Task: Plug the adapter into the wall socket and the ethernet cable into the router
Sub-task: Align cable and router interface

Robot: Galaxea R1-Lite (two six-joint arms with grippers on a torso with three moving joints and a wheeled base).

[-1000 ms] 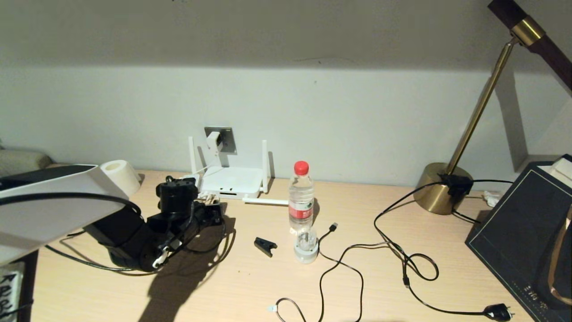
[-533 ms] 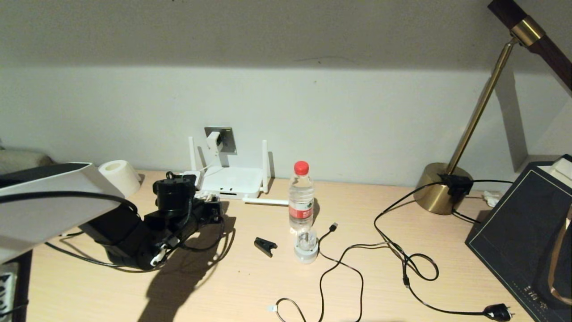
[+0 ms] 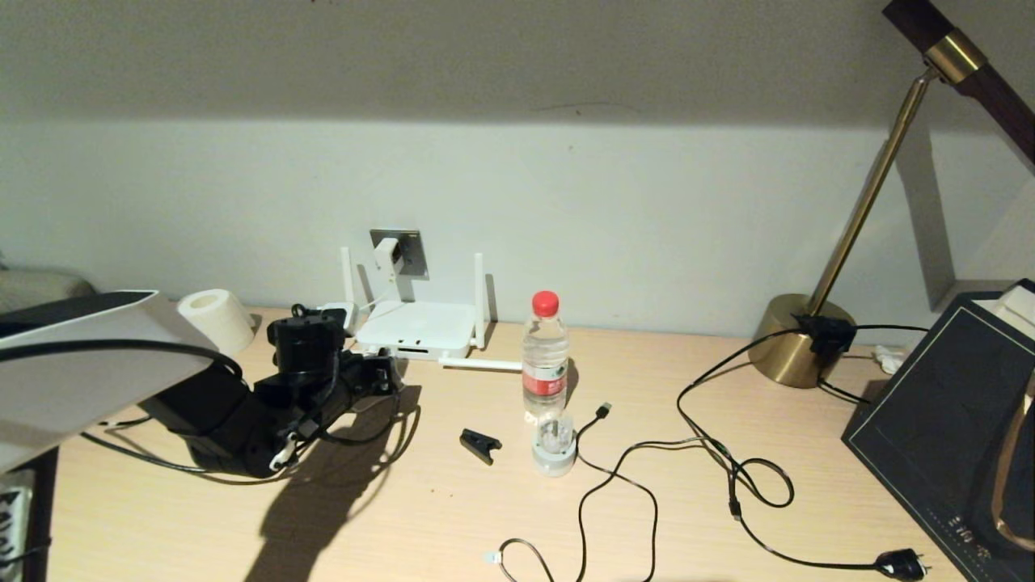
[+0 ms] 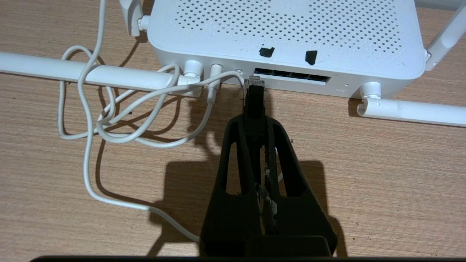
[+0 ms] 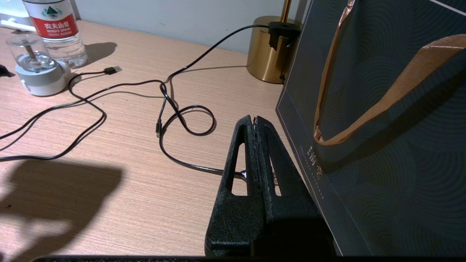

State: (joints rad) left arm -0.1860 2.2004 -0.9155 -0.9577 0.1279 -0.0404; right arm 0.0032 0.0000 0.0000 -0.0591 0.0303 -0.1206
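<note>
The white adapter (image 3: 387, 252) sits in the grey wall socket (image 3: 409, 249), and its white cord (image 4: 87, 120) loops over the desk to the router. The white router (image 3: 420, 327) lies flat under the socket. My left gripper (image 4: 255, 122) is shut on the black boot of the ethernet cable (image 4: 255, 103). The cable's clear plug (image 4: 253, 82) points at the left end of the router's (image 4: 284, 32) dark port slot (image 4: 291, 76), right at its mouth. In the head view the left gripper (image 3: 378, 377) is low, just left of the router's front. My right gripper (image 5: 255, 120) is shut and empty.
One router antenna (image 4: 91, 72) lies flat beside the plug. A water bottle (image 3: 545, 356), a small white gadget (image 3: 555, 449), a black clip (image 3: 480, 444) and a black USB cable (image 3: 614, 477) lie mid-desk. The brass lamp base (image 3: 800, 339) and a dark bag (image 5: 382, 109) stand on the right.
My left gripper, still holding the ethernet cable, has edged a little back and left toward the router. The right arm has not moved.
</note>
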